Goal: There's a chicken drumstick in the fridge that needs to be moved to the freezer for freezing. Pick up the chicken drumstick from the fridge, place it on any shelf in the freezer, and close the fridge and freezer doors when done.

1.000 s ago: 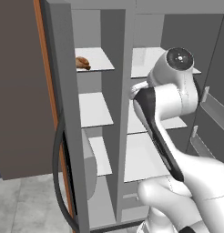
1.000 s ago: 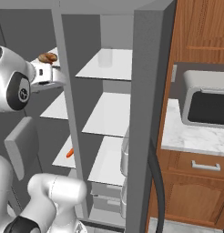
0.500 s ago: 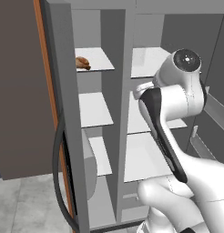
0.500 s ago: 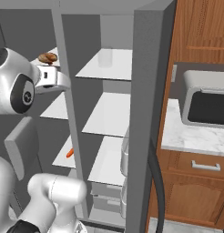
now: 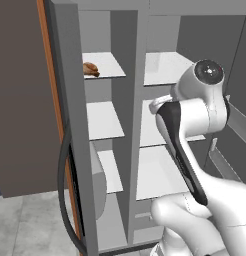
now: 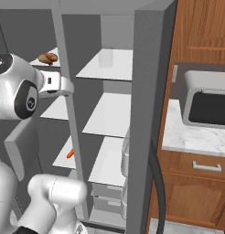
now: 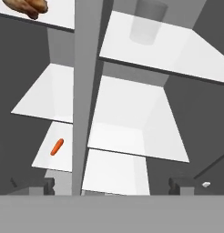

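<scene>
Looking along the hand view, I see my fingers (image 7: 112,185) spread wide apart with nothing between them, the two dark tips sitting at about 7 and 5 o'clock of the frame, one on each side of the grey upright divider (image 7: 88,91) that splits the cabinet into two columns. The chicken drumstick (image 7: 28,5) lies on the top shelf (image 7: 59,13) of the left column, at roughly 11 o'clock in that view and cut off by the frame edge. From the left base view the chicken drumstick (image 5: 90,69) rests near the left edge of that same top shelf (image 5: 109,65), at about 9 o'clock from my wrist, well apart from the hand. The right base view shows it (image 6: 48,58) just above and behind my forearm, at 12 o'clock from the wrist joint. A pale translucent cup (image 7: 147,20) stands upright on the top shelf of the right column, also visible in the right base view (image 6: 106,58). A small orange carrot (image 7: 57,147) lies tilted on a lower shelf of the left column; in the right base view it (image 6: 70,153) sits at 5 o'clock from my elbow. Both doors stand open: the dark left door (image 5: 22,100) with its orange edge strip hangs at 9 o'clock in the left base view. To the right of the cabinet, a microwave (image 6: 208,103) sits on a marble table (image 6: 196,139) above wooden drawers.
</scene>
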Motion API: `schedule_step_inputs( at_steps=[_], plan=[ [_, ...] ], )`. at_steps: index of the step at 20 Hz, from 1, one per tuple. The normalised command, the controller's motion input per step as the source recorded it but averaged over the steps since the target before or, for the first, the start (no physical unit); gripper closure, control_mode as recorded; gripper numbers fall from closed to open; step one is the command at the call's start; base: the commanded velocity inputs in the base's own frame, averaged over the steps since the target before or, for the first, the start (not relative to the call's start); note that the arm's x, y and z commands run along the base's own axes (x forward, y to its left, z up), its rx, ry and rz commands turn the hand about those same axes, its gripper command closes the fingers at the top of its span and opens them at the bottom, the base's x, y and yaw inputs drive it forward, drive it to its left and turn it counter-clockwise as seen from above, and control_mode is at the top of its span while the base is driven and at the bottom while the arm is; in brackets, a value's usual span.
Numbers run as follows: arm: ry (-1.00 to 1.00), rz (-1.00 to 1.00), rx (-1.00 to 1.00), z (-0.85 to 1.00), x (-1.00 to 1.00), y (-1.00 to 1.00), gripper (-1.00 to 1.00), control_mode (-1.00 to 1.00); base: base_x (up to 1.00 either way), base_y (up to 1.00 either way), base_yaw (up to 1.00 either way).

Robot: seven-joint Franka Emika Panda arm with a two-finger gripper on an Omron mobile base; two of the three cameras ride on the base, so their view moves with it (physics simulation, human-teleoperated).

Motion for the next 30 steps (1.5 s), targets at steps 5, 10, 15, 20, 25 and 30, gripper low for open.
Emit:
schedule_step_inputs(
  at_steps=[5, 10, 15, 20, 25, 30],
  plan=[
    [0.0, 0.0, 0.0, -0.24, -0.29, 0.0, -1.0, -1.0, 0.0, 0.0, 0.0],
    [0.01, 0.0, 0.0, -0.15, -0.18, -0.08, -1.0, -1.0, 0.0, 0.0, 0.0],
    [0.0, 0.0, 0.0, 0.0, 0.0, 0.0, -1.0, 1.0, -0.36, -0.05, 0.0],
    [0.0, 0.0, 0.0, 0.0, 0.0, 0.0, -1.0, 1.0, -0.82, -0.02, 0.0],
    [0.0, 0.0, 0.0, 0.0, 0.0, 0.0, -1.0, 1.0, -0.85, 0.0, -0.01],
    [0.0, 0.0, 0.0, 0.0, 0.0, 0.0, -1.0, 1.0, -0.59, 0.0, 0.0]
  ],
)
